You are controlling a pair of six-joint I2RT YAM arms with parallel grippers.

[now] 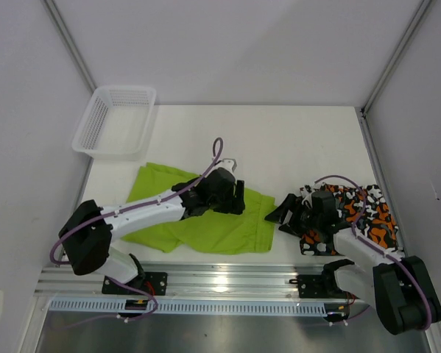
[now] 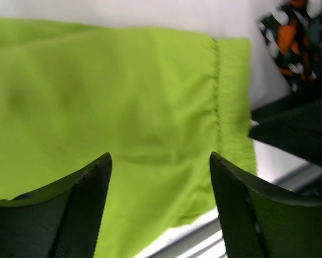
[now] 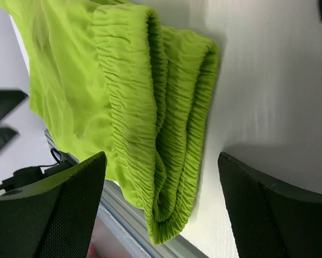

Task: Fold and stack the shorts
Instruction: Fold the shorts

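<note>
Lime green shorts (image 1: 205, 229) lie flat at the near middle of the white table (image 1: 301, 140), with both arms at their right end.

The left gripper (image 1: 239, 197) is over the right part of the green cloth with its fingers spread wide and nothing between them; whether they touch the fabric cannot be told. The right gripper (image 3: 161, 161) also has its fingers spread. It points at the gathered elastic waistband, which lies doubled in layers at the shorts' right edge, close to the table's near edge. The camouflage shorts (image 1: 371, 217), orange, black, white and grey, lie folded at the near right of the table, apart from the green pair and partly under the right arm. A white mesh basket (image 1: 87, 134) sits at the far left corner.
</note>
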